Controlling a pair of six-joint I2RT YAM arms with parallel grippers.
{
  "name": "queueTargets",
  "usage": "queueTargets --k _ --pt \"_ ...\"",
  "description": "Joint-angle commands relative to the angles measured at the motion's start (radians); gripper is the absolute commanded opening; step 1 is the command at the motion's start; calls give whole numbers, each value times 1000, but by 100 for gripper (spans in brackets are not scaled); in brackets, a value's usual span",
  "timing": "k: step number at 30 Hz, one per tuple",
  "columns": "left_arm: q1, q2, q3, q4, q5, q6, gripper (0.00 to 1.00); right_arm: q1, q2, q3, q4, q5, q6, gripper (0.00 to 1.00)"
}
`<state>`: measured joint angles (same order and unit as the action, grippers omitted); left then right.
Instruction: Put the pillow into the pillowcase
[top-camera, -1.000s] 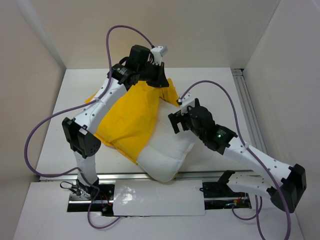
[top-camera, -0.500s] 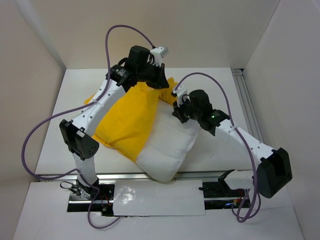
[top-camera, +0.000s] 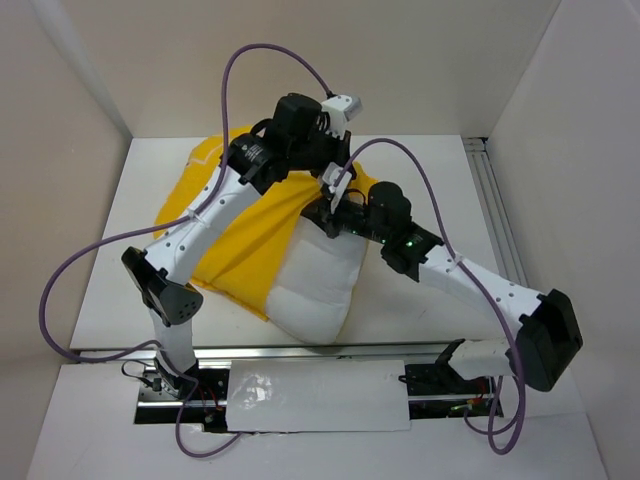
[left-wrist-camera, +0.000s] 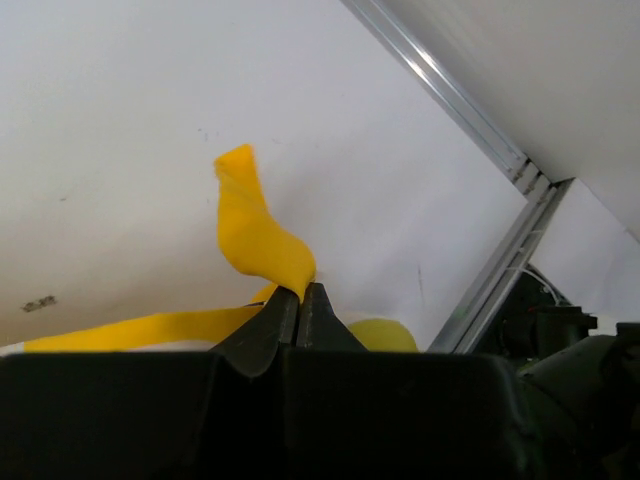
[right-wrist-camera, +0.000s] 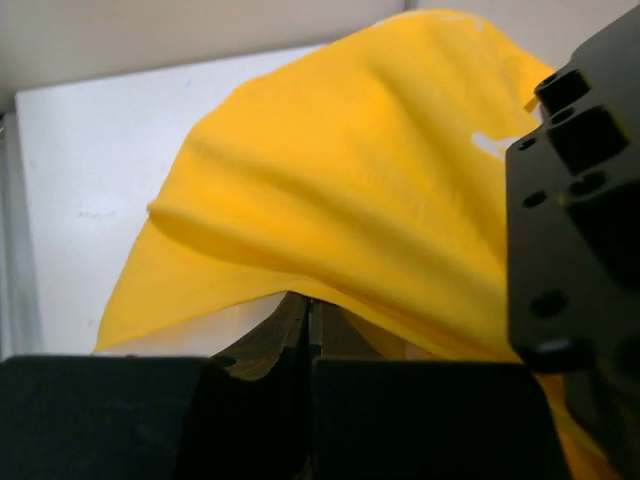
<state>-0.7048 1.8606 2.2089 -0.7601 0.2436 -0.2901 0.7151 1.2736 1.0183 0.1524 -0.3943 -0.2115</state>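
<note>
The right hand (right-wrist-camera: 308, 318), closed, pinches the draped yellow pillowcase (right-wrist-camera: 340, 190).

The pillowcase (top-camera: 240, 230) nipped in the left tool (left-wrist-camera: 298, 300) is thin yellow cloth, matt, falling in soft creases. That tool and the right tool (right-wrist-camera: 308, 315) are black plastic with a dull finish. Just beside the right tool, the pillow (top-camera: 315, 285) is white cloth, matt and puffy. Beyond the left tool the bench (left-wrist-camera: 120, 150) is smooth matt white, faintly scuffed; the rail (left-wrist-camera: 445, 90) is bare metal with a sheen.
</note>
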Motion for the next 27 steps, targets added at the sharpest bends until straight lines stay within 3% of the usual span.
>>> queueTargets --k 1,8,15,16,17,18,19,20,21,23,25,27 --pt "-71 -40 77 91 40 -23 0 46 84 -42 426 122 96 0" --pt "-113 -18 87 91 40 -35 0 67 256 -156 878 296 129 0" --pt "-85 52 66 81 -33 -35 0 76 343 -110 787 532 142 0" --pt "-64 86 66 81 -15 -35 6 76 355 -110 718 563 156 0" --pt "-52 103 78 67 -6 -35 21 76 356 -101 684 590 165 3" --pt "-39 117 90 67 6 -44 65 67 356 -101 653 610 184 23" --pt "-27 126 91 52 6 -44 88 67 356 -101 621 630 201 33" --pt "-4 126 91 51 6 -56 100 67 336 -101 545 652 214 45" --pt "8 126 91 51 6 -57 100 67 325 -101 505 663 239 61" --pt "42 126 69 51 16 -69 100 58 285 -110 404 652 239 74" --pt "71 97 51 51 26 -87 100 58 253 -110 327 652 260 97" --pt "80 69 17 62 -1 -96 100 47 244 -84 178 676 302 100"
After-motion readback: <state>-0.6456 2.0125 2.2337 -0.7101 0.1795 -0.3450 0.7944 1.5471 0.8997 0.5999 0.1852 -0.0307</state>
